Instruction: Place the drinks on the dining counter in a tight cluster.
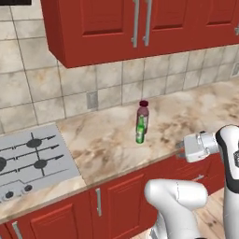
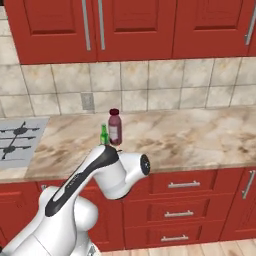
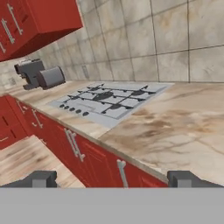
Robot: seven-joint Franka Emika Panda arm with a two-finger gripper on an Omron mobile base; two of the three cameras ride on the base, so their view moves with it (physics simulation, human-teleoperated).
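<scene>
No text, brand, number or sign can be read anywhere. The green bottle (image 1: 140,130), standing on the counter ahead of the arm, carries a pale label, but it is too small to show any lettering.

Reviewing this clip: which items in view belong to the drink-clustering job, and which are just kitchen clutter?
Belongs to the job:
- green glass bottle
- maroon juice bottle, right behind it
- open pincer, empty

Just there:
- stove
- toaster beyond the stove
- wall outlet
- marbled counter under the red wall cabinets
</scene>
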